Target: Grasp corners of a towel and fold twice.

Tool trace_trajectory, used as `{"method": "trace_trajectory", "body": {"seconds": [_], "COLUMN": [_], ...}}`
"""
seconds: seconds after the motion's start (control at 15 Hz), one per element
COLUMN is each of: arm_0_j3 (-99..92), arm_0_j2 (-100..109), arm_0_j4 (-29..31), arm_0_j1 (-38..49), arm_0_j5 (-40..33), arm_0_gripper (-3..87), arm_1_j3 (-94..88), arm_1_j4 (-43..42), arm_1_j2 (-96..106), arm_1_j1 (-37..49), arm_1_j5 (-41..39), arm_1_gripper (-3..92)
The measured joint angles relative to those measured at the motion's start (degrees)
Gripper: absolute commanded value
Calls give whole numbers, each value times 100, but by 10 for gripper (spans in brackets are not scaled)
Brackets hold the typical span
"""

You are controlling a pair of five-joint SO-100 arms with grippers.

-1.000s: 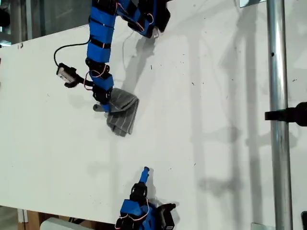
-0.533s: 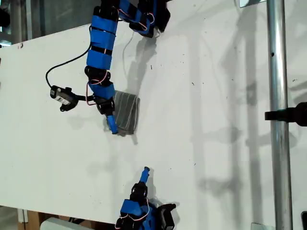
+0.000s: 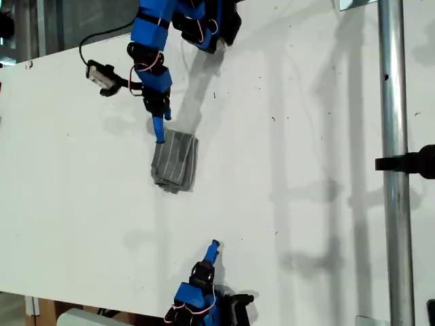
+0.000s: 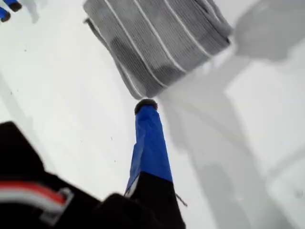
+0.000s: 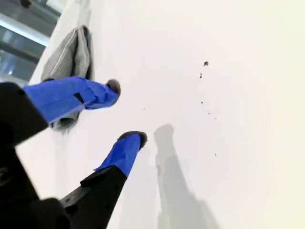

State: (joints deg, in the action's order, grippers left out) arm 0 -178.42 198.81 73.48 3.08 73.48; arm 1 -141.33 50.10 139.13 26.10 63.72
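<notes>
No text, label, brand, number or sign can be read in any of the three views. The white desk (image 3: 285,170) carries only a few small dark specks, and the towel (image 3: 175,161) bears pale stripes but no lettering or tag that can be made out. The blue arms and the metal pole (image 3: 394,163) at the exterior view's right show no readable markings either.

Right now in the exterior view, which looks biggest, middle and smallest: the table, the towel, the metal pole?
1. Table, by far.
2. Metal pole, long but thin.
3. Towel, a small folded bundle.
</notes>
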Motion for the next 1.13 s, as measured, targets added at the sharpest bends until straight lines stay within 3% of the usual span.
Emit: {"method": "trace_trajectory", "body": {"seconds": [0.13, 0.33, 0.47, 0.53, 0.73, 0.87, 1.13], "arm_0_j3": [0, 0, 0, 0, 0, 0, 0], "arm_0_j2": [0, 0, 0, 0, 0, 0, 0], "arm_0_j4": [0, 0, 0, 0, 0, 0, 0], "arm_0_j1": [-387, -686, -686, -686, -686, -686, -686], "arm_0_j5": [-360, -1354, -1793, -1837, -1863, -1863, -1863], "arm_0_gripper": [90, 88, 88, 88, 88, 88, 88], "arm_1_j3": [-1248, -1802, -1863, -1960, -2417, -2479, -2479], "arm_1_j4": [905, 2021, 2268, 2276, 2786, 3138, 3331], "arm_1_j2": [2118, 4342, 4825, 4843, 4896, 4939, 4939], "arm_1_j1": [-255, -325, -501, -659, -1028, -1187, -1635], "arm_1_j5": [642, 932, 826, 853, 1934, 2566, 2355], "arm_1_gripper": [546, 546, 107, 19, -2, 103, 106]}}
